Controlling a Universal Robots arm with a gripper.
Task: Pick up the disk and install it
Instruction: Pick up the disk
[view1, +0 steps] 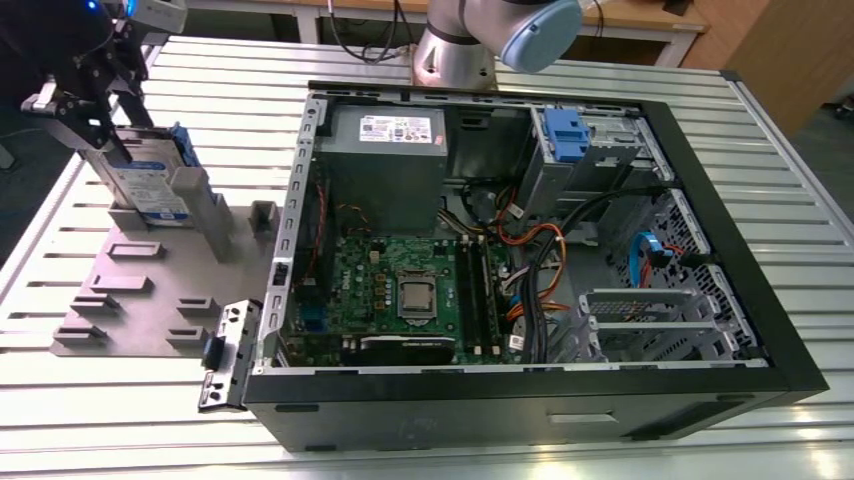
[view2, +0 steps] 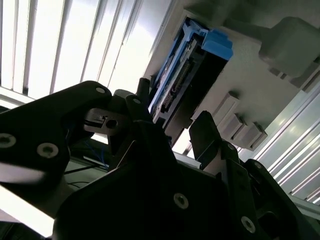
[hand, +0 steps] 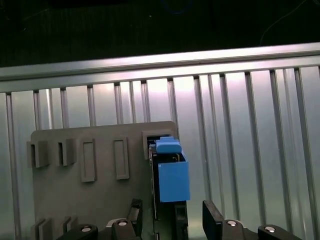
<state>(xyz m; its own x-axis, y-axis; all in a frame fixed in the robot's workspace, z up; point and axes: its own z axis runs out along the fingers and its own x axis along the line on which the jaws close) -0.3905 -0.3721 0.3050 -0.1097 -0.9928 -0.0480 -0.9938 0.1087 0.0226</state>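
- Exterior view: from my remote station, the black two-finger gripper (view1: 123, 140) hangs in the exterior view's upper left, just above the flat, rectangular silver-grey disk (view1: 147, 185) with its white-and-blue label and blue plastic carrier.
- The disk stands on edge, slightly tilted, in a slot of the flat grey plastic fixture plate (view1: 147, 300), which lies on the ribbed aluminium table (view1: 787, 220) at the exterior view's left.
- Beside the plate, toward the exterior view's right, the open black desktop computer case (view1: 507, 420) lies on its side. In it I see a green motherboard (view1: 400, 290), a large grey power-supply box (view1: 387, 160) and a grey metal drive cage (view1: 587, 150) with a blue latch.
- The silver base of the robot arm (view1: 461, 50) rises behind the case at the top centre.
- Second wrist view: the gripper (view2: 172, 107) straddles the disk (view2: 175, 85). One of its black fingers (view2: 207, 132) stands off to either side, spread apart rather than clamped on it. The carrier's blue end tab points away from the camera, over the grey plate (view2: 250, 90).
- First wrist view: the disk (hand: 172, 182) sits seated in the plate (hand: 100, 200), blue tab foremost. The gripper (hand: 172, 205) is partly open around it, and I see a clear gap between the disk and the finger (hand: 212, 220) on one side. The slatted table (hand: 240, 125) lies beyond.
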